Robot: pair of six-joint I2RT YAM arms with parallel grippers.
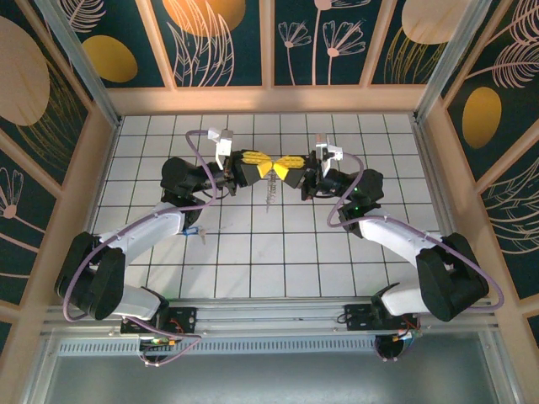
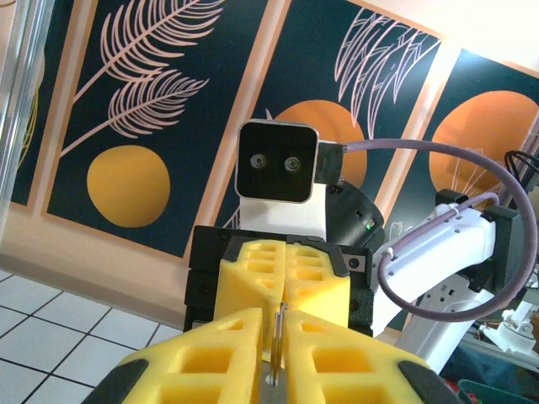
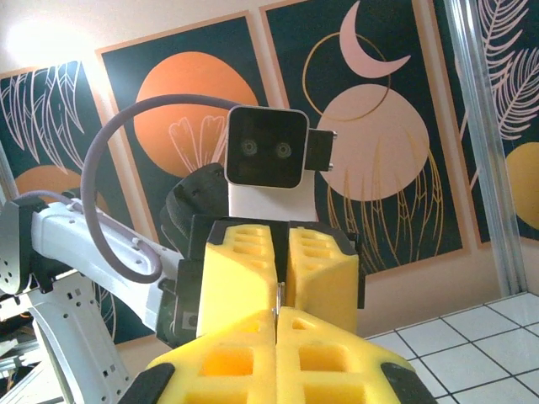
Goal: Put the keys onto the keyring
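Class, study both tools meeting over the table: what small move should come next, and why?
Probably open the right tool slightly, with the left tool holding. Both pinch the keyring tip to tip, its loop dangling, while the keys lie on the table beside the left arm: one tool must come free.

- No lettering, number, brand mark or sign can be read in any view.
- The wall panels [image 1: 223,38] at the far side and at the left and right carry painted leaves, flowers, discs and a moon, with no writing on them.
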